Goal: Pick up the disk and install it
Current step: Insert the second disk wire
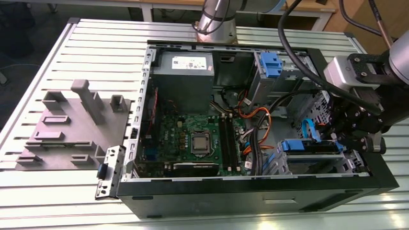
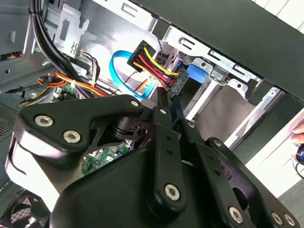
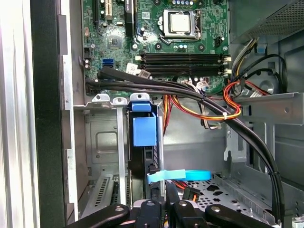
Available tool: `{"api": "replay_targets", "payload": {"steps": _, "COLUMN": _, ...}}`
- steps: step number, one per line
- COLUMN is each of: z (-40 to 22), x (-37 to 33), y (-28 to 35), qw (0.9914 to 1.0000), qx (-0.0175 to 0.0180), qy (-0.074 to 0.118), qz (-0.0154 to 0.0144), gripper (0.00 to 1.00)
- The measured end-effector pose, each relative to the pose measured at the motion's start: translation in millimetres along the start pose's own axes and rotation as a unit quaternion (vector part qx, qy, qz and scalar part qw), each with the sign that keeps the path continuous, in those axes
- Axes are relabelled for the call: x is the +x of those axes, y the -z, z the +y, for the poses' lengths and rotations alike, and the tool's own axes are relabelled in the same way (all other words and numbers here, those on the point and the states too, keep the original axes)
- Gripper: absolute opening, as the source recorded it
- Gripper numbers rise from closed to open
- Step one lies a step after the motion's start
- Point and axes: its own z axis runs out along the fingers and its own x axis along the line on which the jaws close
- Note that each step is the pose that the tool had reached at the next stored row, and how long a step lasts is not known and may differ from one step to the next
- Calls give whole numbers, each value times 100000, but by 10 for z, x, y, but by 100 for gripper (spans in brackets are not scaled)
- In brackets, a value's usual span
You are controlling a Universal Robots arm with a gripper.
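Note:
The disk point(image 3: 144, 156) stands edge-on in the drive bay at the open computer case's corner, its blue plastic carrier tab point(image 3: 144, 130) at the far end. In the exterior view the disk point(image 1: 312, 152) lies in the bay on that view's right, blue carrier toward the motherboard. My gripper point(image 1: 355, 140) hangs over the case's wall right beside it. In both wrist views the black fingers point(image 2: 164, 123) are drawn close together at the disk's near end, and the gripper point(image 3: 167, 192) looks shut on its edge. A red-yellow power plug point(image 2: 175, 84) hangs just beyond the fingertips.
A blue flat data cable point(image 3: 183, 175) and black cable bundle point(image 3: 190, 92) cross near the bay. The motherboard point(image 1: 195, 139) fills the case floor, with a grey power-supply box point(image 1: 185, 64) behind. A second blue-latched bay point(image 1: 271, 64) sits at the back. A grey fixture block point(image 1: 70, 124) stands on the slatted table.

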Motion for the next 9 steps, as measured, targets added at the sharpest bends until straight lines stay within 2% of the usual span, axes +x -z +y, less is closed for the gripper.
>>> {"api": "replay_targets", "payload": {"steps": 6, "z": 25, "x": 6, "y": 0, "qw": 99999, "qx": 67, "qy": -5, "qz": -347, "gripper": 17}}
{"api": "replay_targets", "payload": {"steps": 9, "z": 29, "x": 10, "y": 1, "qw": 99999, "qx": 75, "qy": 7, "qz": -354, "gripper": 17}}
